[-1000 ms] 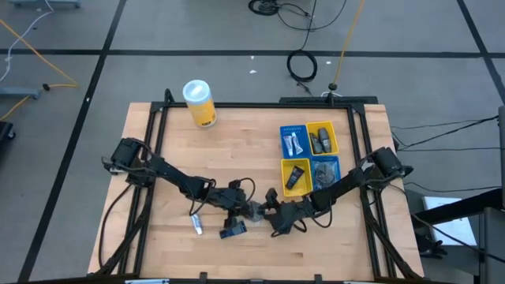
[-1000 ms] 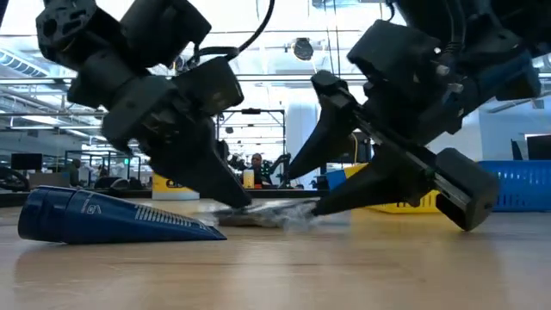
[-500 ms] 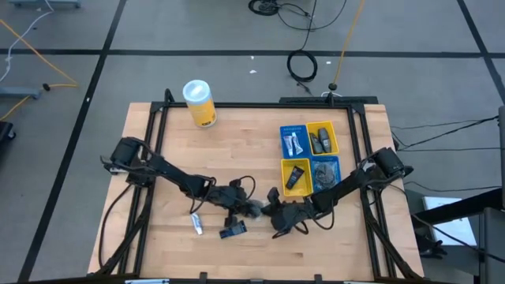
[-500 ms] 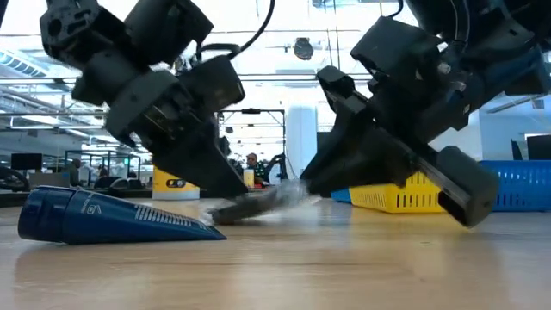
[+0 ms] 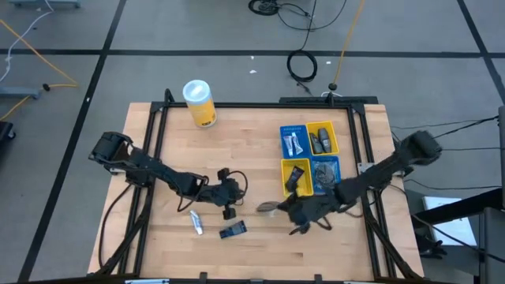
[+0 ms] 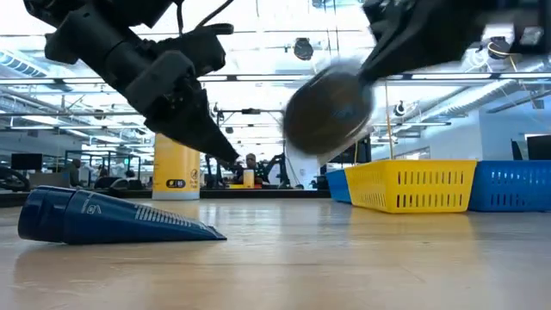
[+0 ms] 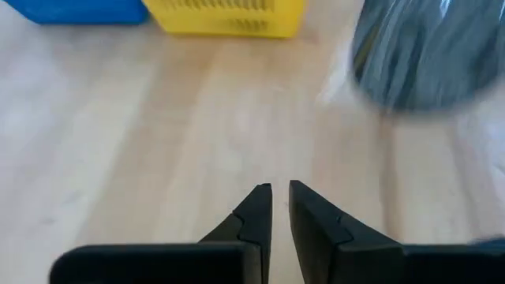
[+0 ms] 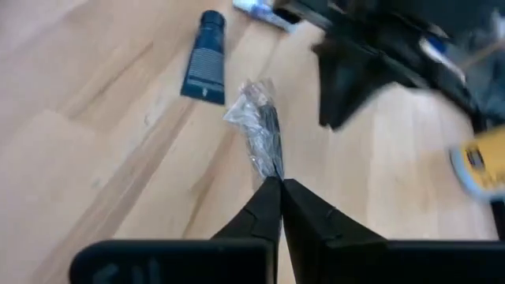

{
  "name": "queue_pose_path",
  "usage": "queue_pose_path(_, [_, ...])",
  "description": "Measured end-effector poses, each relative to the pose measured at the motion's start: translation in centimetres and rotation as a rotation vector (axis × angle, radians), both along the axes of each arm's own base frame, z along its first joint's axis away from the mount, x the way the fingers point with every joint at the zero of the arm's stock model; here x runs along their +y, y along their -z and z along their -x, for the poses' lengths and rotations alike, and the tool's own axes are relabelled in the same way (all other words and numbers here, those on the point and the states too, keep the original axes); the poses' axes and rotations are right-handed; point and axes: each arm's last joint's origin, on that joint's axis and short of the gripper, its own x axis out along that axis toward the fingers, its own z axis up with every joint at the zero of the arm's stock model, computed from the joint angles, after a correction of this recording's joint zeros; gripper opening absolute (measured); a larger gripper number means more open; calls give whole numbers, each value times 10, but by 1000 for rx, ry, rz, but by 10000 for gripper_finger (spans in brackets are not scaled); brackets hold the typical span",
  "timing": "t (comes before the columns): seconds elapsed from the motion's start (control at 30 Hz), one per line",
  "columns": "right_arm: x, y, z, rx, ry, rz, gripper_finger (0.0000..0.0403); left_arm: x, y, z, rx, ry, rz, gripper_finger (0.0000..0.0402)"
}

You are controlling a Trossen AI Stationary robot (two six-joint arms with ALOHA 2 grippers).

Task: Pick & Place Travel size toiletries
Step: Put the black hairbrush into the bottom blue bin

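A grey round pouch (image 6: 329, 108) in a clear wrapper hangs above the table's near middle (image 5: 267, 207), with my right gripper (image 8: 276, 183) shut on it. My left gripper (image 7: 279, 192) is a little to the pouch's left (image 5: 230, 207), raised off the wood, its fingers nearly together with nothing between them. A dark blue tube (image 5: 233, 230) lies flat on the table near the front edge. A thin white tube (image 5: 196, 222) lies to its left. My right gripper pinches the rim of the pouch's clear wrapper (image 8: 271, 167) between its two fingertips. The fingers come from the table's right, slanting down. The pouch stands on edge beyond the fingertips, lifted clear of the table (image 6: 329, 108).
A blue-and-yellow four-compartment tray (image 5: 310, 158) with small items stands at the right. A tall yellow canister with a white lid (image 5: 199, 102) stands at the far left. Bare wood (image 5: 252, 150) lies between them.
My right gripper has shut on the pouch, lifted it off the table and carried it toward the right edge. My left gripper, which was on the pouch's other side, has lost touch with it and drawn back up.
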Motion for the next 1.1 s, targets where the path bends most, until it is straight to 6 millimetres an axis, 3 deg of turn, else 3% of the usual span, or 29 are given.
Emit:
queue_pose_path(0.2, [-30, -68, 47, 205, 235, -159, 2, -2, 2, 0, -6, -36, -44, 44])
queue_pose_path(0.33, [-61, -90, 82, 415, 488, -325, 2, -2, 2, 0, -12, -39, -44, 44])
queue_pose_path(0.57, [-95, -83, 113, 661, 672, -540, 1, -2, 2, 0, -16, -39, -43, 45])
queue_pose_path(0.83, [-120, -70, 112, 772, 669, -652, 1, -1, 1, -1, -17, -40, -45, 44])
queue_pose_path(1.1, [-141, -61, 100, 832, 600, -625, 1, -1, 1, -1, -17, -37, -50, 44])
